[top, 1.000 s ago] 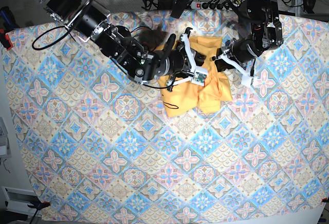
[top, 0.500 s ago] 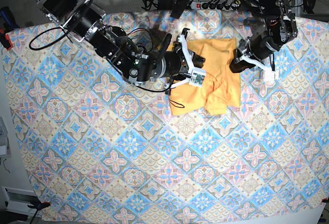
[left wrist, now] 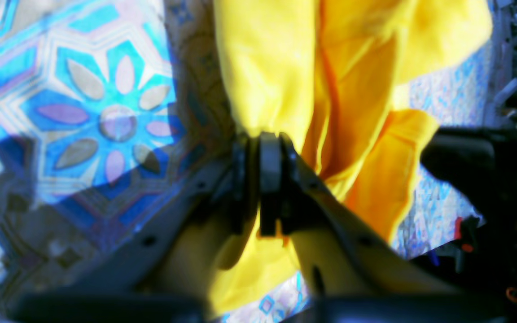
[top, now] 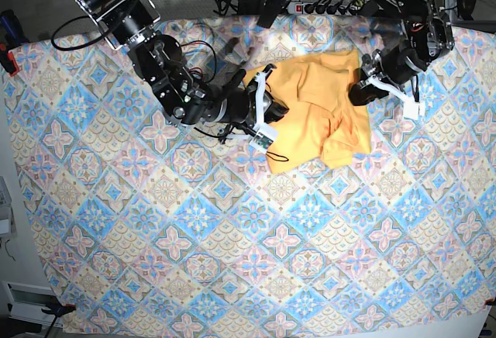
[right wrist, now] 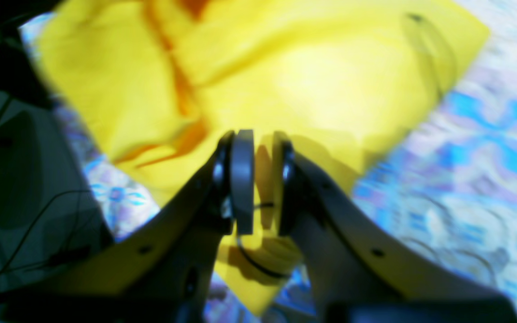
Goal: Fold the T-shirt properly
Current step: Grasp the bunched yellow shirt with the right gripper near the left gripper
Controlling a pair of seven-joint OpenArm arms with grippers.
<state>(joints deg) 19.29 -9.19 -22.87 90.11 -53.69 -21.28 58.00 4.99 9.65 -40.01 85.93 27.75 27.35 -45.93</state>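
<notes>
Both arms have drawn apart, spreading the T-shirt (top: 318, 109) wider near the tablecloth's (top: 232, 245) far edge. The left gripper (left wrist: 265, 148) pinches its right side; the right gripper (right wrist: 258, 152) is empty just over its left part

Both arms (top: 167, 82) are chunky black tubes with loose black cables looped around them, ending in black fingers (top: 258, 94).

Patterned tablecloth (top: 232, 229) over table, power strip (top: 322, 6) w/ cables behind.
</notes>
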